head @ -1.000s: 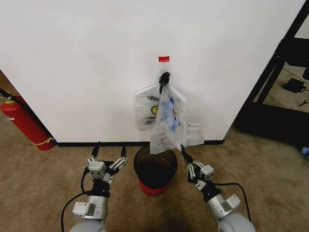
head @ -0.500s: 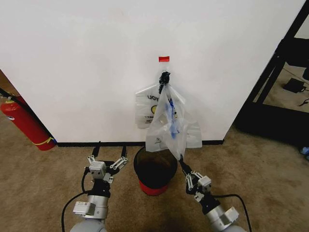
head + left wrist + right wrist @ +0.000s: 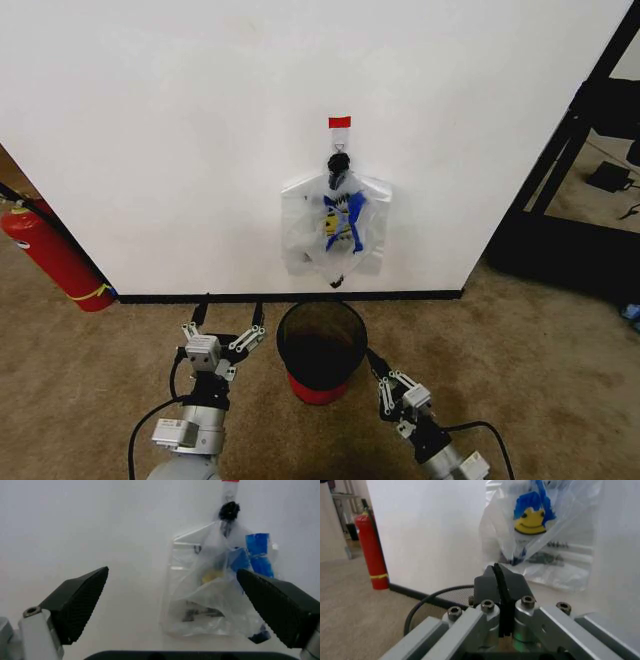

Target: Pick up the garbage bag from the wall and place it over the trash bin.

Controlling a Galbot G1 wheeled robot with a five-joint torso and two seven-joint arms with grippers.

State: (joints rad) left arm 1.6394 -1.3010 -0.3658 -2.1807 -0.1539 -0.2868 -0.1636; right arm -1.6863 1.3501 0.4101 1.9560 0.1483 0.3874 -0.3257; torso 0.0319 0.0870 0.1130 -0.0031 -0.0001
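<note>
We see the bag [image 3: 338, 226] hanging on the wall above the bin [image 3: 321, 350], well apart from both grippers: our right gripper [image 3: 373, 362] sits low beside the bin, jaws closed on nothing, and our left gripper [image 3: 226, 317] waits spread wide, empty.

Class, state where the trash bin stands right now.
In the head view, the trash bin stands on the carpet by the wall, below the hanging garbage bag, between both end effectors.
</note>
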